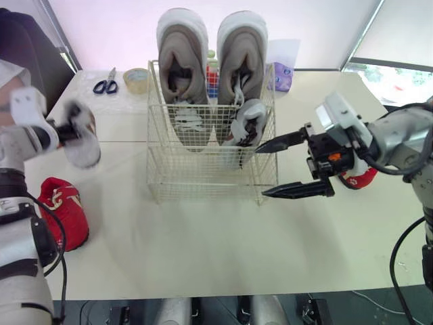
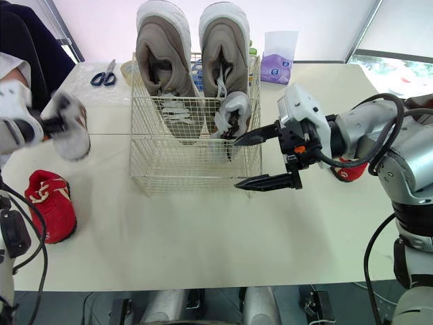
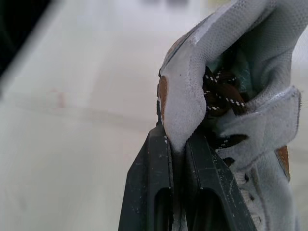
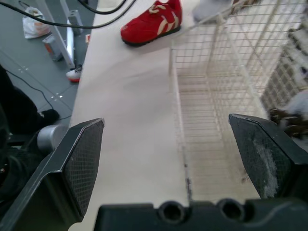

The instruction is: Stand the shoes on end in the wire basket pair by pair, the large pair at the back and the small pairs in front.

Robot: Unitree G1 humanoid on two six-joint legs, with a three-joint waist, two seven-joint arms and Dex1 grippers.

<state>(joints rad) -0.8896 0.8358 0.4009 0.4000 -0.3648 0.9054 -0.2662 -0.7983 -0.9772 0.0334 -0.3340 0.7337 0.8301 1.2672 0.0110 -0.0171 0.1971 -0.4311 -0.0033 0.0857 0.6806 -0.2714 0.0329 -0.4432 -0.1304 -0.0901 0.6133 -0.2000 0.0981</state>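
Two large grey shoes (image 2: 162,61) are stood on end at the back of the wire basket (image 2: 176,162), and one small grey shoe (image 2: 230,115) is set upright before the right one. The right gripper (image 2: 237,163) is held just beside the basket's right wall, fingers spread wide. A second small grey shoe (image 2: 70,132) is clasped by the left gripper (image 2: 54,123) above the table (image 2: 203,230), near a red shoe (image 2: 51,203) lying there.

Left claw (image 3: 175,137), seemingly raised, is pinched tight; right claw (image 1: 264,170) gapes wide.

No legible text, labels, or numbers
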